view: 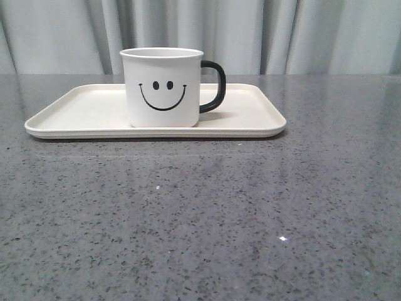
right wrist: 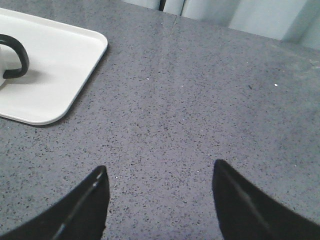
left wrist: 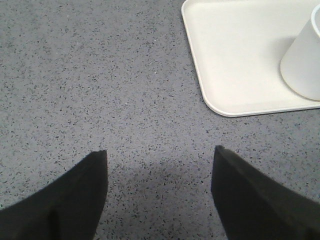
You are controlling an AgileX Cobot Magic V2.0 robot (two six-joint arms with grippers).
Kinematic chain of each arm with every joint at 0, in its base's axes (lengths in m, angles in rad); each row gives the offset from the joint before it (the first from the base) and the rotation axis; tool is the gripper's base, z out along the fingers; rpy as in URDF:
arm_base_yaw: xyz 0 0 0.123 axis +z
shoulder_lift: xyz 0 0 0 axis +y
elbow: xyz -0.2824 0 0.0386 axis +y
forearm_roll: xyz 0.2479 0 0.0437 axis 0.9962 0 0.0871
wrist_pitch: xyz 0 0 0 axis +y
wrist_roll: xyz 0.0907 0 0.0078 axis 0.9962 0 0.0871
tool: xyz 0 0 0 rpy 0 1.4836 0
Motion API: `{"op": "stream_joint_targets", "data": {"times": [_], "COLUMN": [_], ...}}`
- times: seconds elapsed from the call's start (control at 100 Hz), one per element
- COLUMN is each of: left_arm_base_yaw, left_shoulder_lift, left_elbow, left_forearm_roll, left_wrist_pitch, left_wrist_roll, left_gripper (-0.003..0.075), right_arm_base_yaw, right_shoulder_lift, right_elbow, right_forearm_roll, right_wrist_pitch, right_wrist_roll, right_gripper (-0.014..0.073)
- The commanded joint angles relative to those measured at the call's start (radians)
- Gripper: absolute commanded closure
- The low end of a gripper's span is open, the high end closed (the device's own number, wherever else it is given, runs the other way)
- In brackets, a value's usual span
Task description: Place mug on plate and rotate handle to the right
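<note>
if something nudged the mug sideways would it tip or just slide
Probably slide: the mug is squat and stands flat on the smooth plate. It likely won't roll while upright. A push on the handle would probably spin it.

A staged test bench rather than a lived-in room: a speckled grey stone-look table [view: 200, 226] stands bare before a plain pale grey-green pleated curtain [view: 301, 34] closing off the background.

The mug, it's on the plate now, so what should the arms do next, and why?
Probably nothing more than keeping both arms back. The mug stands upright on the plate, and its handle already points right. The left gripper and the right gripper are open over bare table, holding nothing, so the job looks done.
</note>
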Motion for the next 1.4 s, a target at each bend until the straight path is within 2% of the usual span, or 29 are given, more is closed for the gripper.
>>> {"op": "stream_joint_targets", "data": {"times": [0.0,0.2,0.27,0.38,0.5,0.54,0.62,1.39], "left_arm_base_yaw": [0.004,0.004,0.004,0.004,0.004,0.004,0.004,0.004], "left_shoulder_lift": [-0.003,-0.003,-0.003,-0.003,-0.003,-0.003,-0.003,-0.003], "left_elbow": [-0.026,-0.026,-0.026,-0.026,-0.026,-0.026,-0.026,-0.026], "left_forearm_roll": [-0.013,-0.013,-0.013,-0.013,-0.013,-0.013,-0.013,-0.013], "left_wrist_pitch": [-0.064,-0.064,-0.064,-0.064,-0.064,-0.067,-0.068,-0.068], "left_wrist_roll": [-0.008,-0.008,-0.008,-0.008,-0.008,-0.008,-0.008,-0.008], "left_gripper": [0.0279,0.0283,0.0319,0.0467,0.069,0.0743,0.074,0.074], "right_arm_base_yaw": [-0.008,-0.008,-0.008,-0.008,-0.008,-0.008,-0.008,-0.008], "right_shoulder_lift": [-0.05,-0.081,-0.081,-0.081,-0.081,-0.081,-0.081,-0.081], "right_elbow": [0.02,0.041,0.041,0.041,0.041,0.041,0.041,0.041], "right_forearm_roll": [-0.005,-0.005,-0.005,-0.005,-0.005,-0.005,-0.005,-0.005], "right_wrist_pitch": [-0.134,-0.173,-0.181,-0.196,-0.207,-0.21,-0.211,-0.21], "right_wrist_roll": [0.008,0.008,0.008,0.008,0.008,0.008,0.008,0.008], "right_gripper": [0.0137,0.0137,0.0139,0.023,0.0444,0.0525,0.0668,0.0659]}}
